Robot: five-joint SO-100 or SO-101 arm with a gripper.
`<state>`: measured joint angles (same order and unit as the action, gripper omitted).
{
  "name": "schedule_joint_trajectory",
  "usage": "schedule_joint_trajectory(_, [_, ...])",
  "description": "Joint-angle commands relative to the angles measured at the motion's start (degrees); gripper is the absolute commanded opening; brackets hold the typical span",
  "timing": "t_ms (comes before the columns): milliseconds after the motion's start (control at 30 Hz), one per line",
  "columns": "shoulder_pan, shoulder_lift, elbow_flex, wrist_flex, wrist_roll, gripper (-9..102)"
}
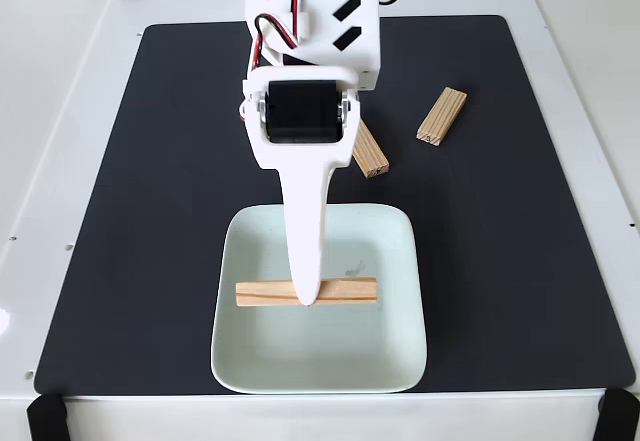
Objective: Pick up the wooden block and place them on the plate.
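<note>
A pale mint-green plate (330,353) sits at the front middle of the black mat. One wooden block (350,291) is held crosswise above it, level. My white gripper (306,295) reaches down from the top of the fixed view, and its long finger covers the middle of that block. The other finger is hidden under it, so whether the jaws are open or shut stays unclear. A second wooden block (442,116) lies on the mat at the upper right. A third wooden block (372,153) pokes out from under the arm, just behind the plate.
The black mat (150,211) covers most of a white table (50,161). Cables and black clamps sit along the far edge. Black brackets mark the front corners. The arm's body (300,111) hangs over the mat's middle.
</note>
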<state>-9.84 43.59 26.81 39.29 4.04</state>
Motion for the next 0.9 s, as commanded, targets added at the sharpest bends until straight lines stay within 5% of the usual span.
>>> schedule_joint_trajectory(0, [-0.2,-1.8,-9.8,4.0,1.7,0])
schedule_joint_trajectory(867, [-0.2,-13.4,-13.9,5.2,2.2,0])
